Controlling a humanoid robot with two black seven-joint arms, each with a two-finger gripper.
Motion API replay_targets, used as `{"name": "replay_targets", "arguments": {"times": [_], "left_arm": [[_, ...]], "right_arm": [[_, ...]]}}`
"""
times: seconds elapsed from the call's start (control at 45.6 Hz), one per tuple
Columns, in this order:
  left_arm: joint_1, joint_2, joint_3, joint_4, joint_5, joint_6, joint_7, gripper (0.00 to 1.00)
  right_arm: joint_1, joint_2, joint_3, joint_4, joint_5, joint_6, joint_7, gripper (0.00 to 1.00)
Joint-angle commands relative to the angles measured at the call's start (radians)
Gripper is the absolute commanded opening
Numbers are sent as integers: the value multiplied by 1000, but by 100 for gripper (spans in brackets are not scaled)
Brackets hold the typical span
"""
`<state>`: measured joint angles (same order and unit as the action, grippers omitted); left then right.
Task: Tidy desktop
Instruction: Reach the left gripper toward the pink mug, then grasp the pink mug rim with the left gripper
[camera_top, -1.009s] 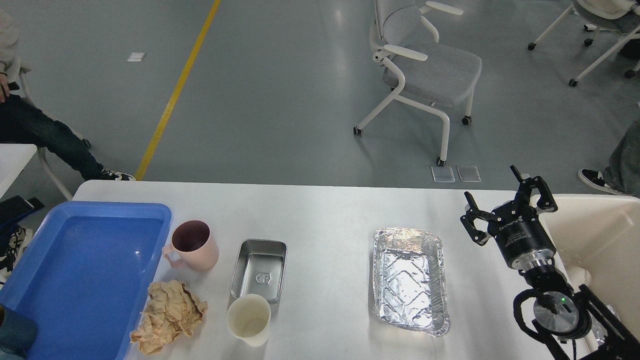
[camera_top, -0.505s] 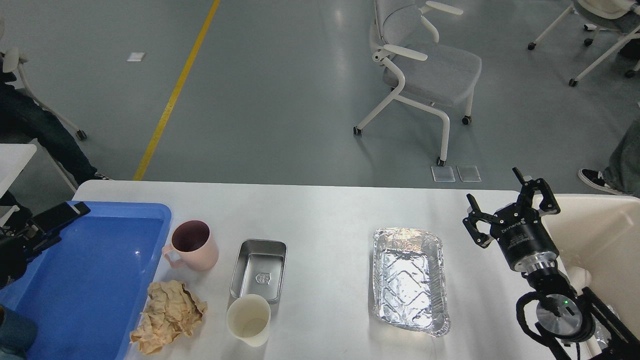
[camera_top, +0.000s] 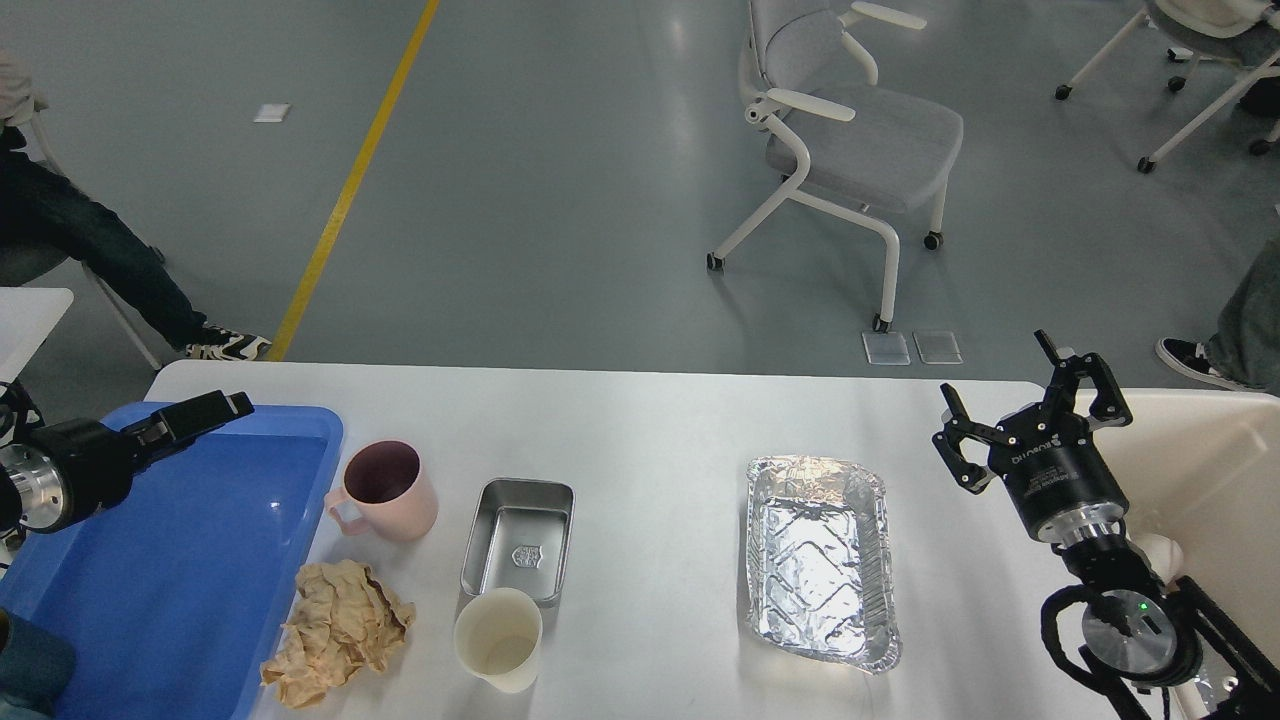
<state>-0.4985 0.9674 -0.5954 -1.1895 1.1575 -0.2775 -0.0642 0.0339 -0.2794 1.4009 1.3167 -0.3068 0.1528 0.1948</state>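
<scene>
The white desktop (camera_top: 650, 420) holds a pink mug (camera_top: 385, 490), a small steel tray (camera_top: 518, 540), a cream paper cup (camera_top: 498, 638), a crumpled brown paper wad (camera_top: 338, 630) and a foil tray (camera_top: 820, 558). My left gripper (camera_top: 215, 410) hangs over the far edge of the blue tray (camera_top: 170, 560), left of the mug; it is dark and seen side-on, and nothing shows in it. My right gripper (camera_top: 1000, 385) is open and empty above the desktop's far right corner, right of the foil tray.
A cream-coloured bin (camera_top: 1210, 470) stands off the desktop's right edge, beside my right arm. A grey office chair (camera_top: 850, 130) is on the floor beyond the table. A seated person's legs (camera_top: 90, 260) are at the far left.
My left arm has come in from the left and reached right over the blue tray's far edge. My right gripper has drifted slightly right and away, still open.
</scene>
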Motion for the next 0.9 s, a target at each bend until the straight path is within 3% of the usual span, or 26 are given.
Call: {"name": "replay_targets", "arguments": {"times": [0.0, 0.241, 0.439, 0.724, 0.878], "left_arm": [[-92, -65, 103, 93, 2, -9, -3, 99], [-202, -162, 267, 131, 103, 1, 0, 99], [-218, -202, 276, 140, 218, 0, 0, 95], [-218, -240, 308, 180, 251, -2, 9, 83], [-219, -303, 324, 248, 249, -3, 52, 77]], "right_arm": [[-9, 0, 1, 10, 0, -4, 2, 100], [-15, -3, 13, 19, 0, -9, 2, 100], [-15, -1, 13, 21, 0, -10, 2, 100], [-20, -3, 18, 27, 0, -10, 2, 100], [-20, -3, 18, 29, 0, -10, 2, 100]]}}
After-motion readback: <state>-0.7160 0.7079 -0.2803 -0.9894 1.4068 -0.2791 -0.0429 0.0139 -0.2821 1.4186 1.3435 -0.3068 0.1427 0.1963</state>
